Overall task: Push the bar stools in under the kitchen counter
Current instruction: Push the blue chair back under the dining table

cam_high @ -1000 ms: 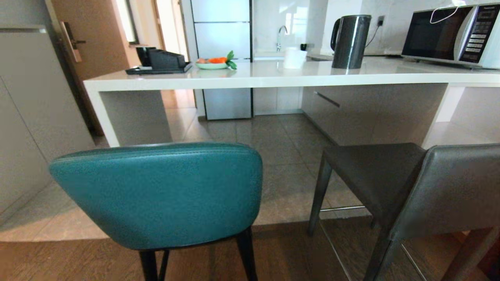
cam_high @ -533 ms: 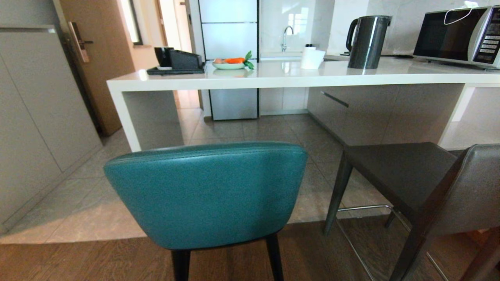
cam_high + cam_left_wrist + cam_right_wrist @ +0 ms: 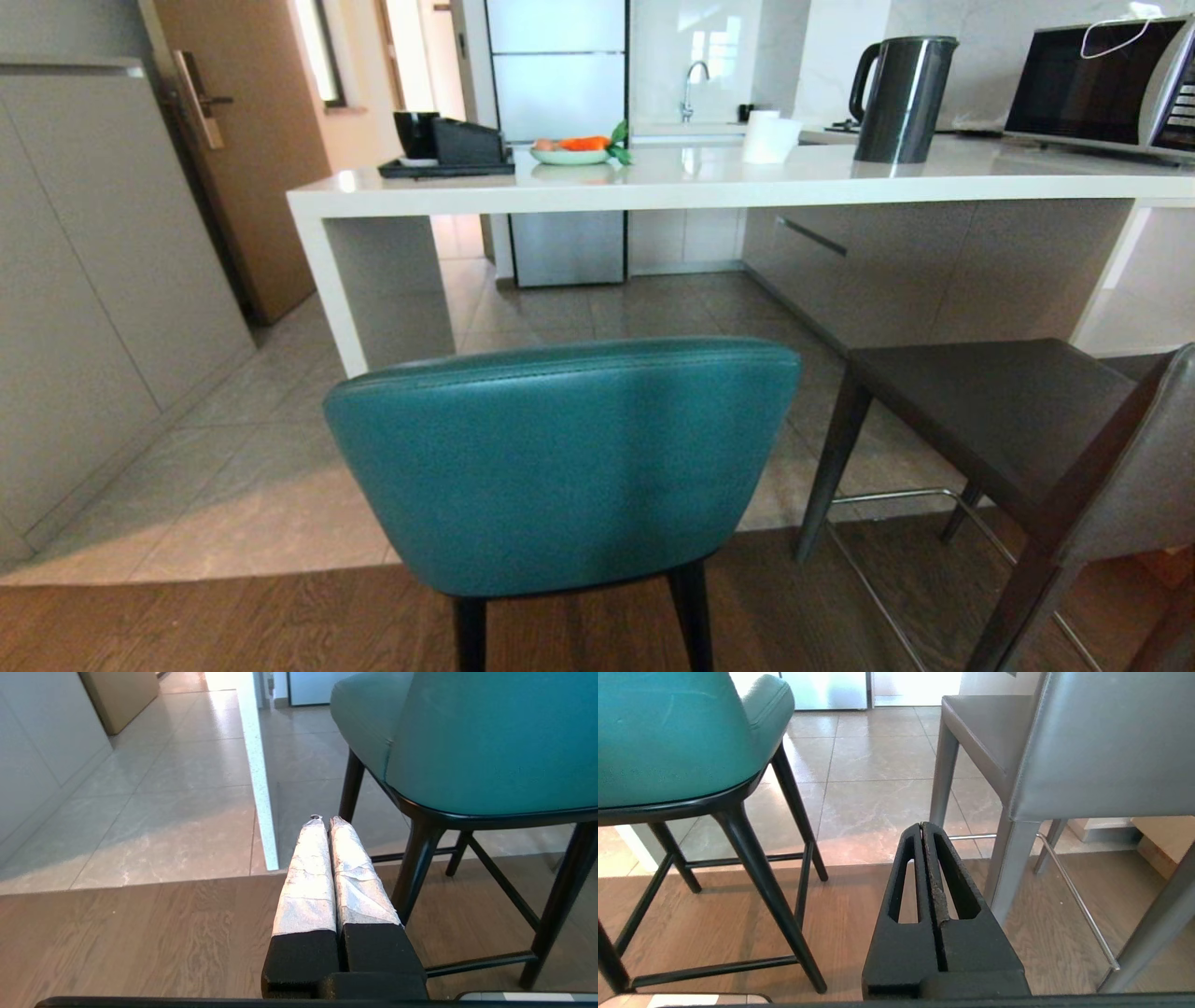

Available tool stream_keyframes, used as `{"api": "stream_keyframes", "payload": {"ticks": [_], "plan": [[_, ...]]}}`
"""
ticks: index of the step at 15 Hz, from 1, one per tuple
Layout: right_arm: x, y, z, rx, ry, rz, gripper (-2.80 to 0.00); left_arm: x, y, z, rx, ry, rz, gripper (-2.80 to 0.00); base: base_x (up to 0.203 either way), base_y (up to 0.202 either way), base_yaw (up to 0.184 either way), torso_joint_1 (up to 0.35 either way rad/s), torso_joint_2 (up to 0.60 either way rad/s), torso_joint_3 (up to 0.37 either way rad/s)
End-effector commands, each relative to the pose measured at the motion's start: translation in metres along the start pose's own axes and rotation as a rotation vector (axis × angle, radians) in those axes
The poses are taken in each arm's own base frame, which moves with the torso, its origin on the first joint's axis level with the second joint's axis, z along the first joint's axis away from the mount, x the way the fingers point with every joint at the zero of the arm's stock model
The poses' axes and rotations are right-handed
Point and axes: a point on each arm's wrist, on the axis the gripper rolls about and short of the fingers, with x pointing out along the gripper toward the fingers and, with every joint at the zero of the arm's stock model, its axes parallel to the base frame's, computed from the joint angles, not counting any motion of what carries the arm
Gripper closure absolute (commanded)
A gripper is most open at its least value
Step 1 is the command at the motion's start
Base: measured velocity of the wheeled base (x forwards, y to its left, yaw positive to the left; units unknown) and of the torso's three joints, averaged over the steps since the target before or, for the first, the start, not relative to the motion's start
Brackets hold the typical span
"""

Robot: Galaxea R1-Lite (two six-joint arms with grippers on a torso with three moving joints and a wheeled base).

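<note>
The teal bar stool stands right in front of me, its rounded back toward me, short of the white kitchen counter. The dark grey bar stool stands to its right, seat toward the counter. Neither arm shows in the head view. My left gripper is shut and empty, held low beside the teal stool's black legs, not touching. My right gripper is shut and empty, low between the teal stool and the grey stool.
On the counter stand a kettle, a microwave, a white cup, a plate of fruit and a black tray. Grey cabinets line the left. The floor changes from wood to tile under the stools.
The whole head view has shifted: both stools and the counter now sit further right in the picture, so the camera has moved left. The stools themselves have not visibly moved.
</note>
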Motion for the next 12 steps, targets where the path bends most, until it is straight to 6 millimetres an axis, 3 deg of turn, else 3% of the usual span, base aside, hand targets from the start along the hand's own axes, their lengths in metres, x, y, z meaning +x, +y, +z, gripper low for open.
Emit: {"api": "stream_keyframes", "payload": {"ticks": [1, 12], "plan": [[0.0003, 0.0001, -0.0012, -0.001, 0.004, 0.001, 0.0, 0.0001, 0.0, 0.0, 0.0, 0.001, 0.0, 0.0, 0.0, 0.0, 0.0, 0.0, 0.0, 0.0], [0.0004, -0.0006, -0.001, 0.064, 0.004, -0.03, 0.0, 0.0, 0.0003, 0.0004, -0.043, 0.0, 0.014, 0.0, 0.0, 0.0, 0.0, 0.0, 0.0, 0.0]]}}
